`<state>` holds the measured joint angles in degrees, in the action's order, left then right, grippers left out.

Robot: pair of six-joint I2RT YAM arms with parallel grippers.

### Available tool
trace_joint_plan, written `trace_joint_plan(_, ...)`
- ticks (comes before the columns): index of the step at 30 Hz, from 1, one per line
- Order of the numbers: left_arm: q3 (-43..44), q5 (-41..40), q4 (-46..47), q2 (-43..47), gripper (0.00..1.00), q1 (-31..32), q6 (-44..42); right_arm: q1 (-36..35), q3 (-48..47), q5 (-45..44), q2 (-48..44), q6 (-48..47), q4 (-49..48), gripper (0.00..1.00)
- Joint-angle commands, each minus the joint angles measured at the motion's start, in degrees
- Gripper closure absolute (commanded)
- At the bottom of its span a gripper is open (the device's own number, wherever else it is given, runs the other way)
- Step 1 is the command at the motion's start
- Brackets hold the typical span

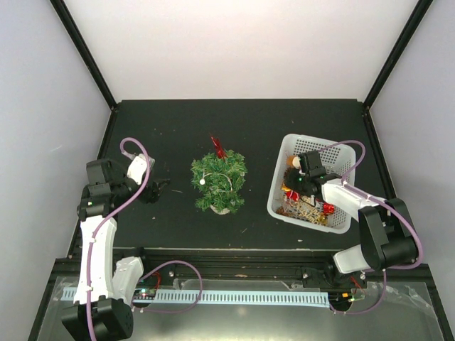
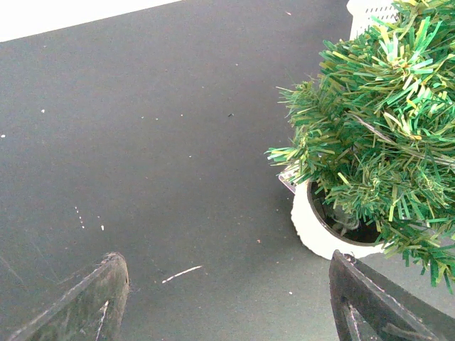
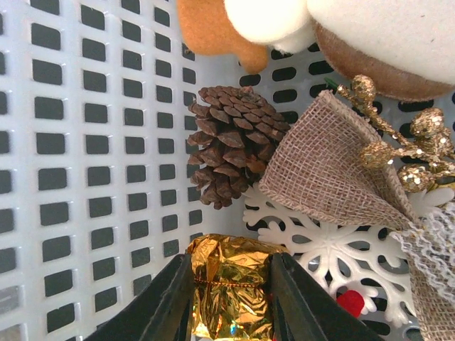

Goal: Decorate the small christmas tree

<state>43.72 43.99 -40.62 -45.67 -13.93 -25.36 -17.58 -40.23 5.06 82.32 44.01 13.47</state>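
Right gripper (image 3: 229, 259): its fingers are closing on a gold foil ornament (image 3: 231, 302), one on each side; not yet a firm pinch, not ready to lift. Just past the fingertips lies a white snowflake (image 3: 320, 245), off to the right side; a pine cone (image 3: 227, 145) sits straight ahead; a burlap piece (image 3: 334, 163) and a gold glitter sprig (image 3: 412, 153) lie farther right; the white mesh basket (image 3: 85, 142) wall fills the left side.

Left gripper (image 2: 226, 259): fingers spread wide with nothing between them; bare table (image 2: 142, 128) ahead.

Small christmas tree (image 2: 377, 121): ahead and to the right of the left fingers, near but not touching; its white base (image 2: 309, 227) sits on the table. From above it stands between the two grippers, long axis upright, well outside the basket. The left fingers are the nearer pair; the right fingers must clear the basket wall and travel to their left to reach it.

Look of the tree: bushy dark-green needles with lighter tips; a red piece (image 1: 217, 148) at the crown; a small white ball (image 1: 202, 181) on the left side; most branches bare, so the job seems early.
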Motion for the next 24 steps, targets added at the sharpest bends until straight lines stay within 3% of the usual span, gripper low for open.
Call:
trace_joint_plan(1, 0.0, 1.4, 0.3, 1.1, 0.22, -0.6, -0.8, 0.2, 0.8, -0.5, -0.6, -0.8, 0.3, 0.68)
trace_joint_plan(7, 0.0, 1.4, 0.3, 1.3, 0.22, -0.6, -0.8, 0.2, 1.4, -0.6, -0.1, -1.2, -0.1, 0.74)
trace_joint_plan(15, -0.1, 1.5, 0.5, 1.3, 0.22, -0.6, -0.7, 0.2, 1.3, -1.1, -1.1, -1.4, 0.5, 0.99)
trace_joint_plan(24, -0.2, 1.5, 0.7, 1.2, 0.22, -0.6, -0.7, 0.2, -0.4, -4.6, -8.1, -2.9, 5.5, 0.99)
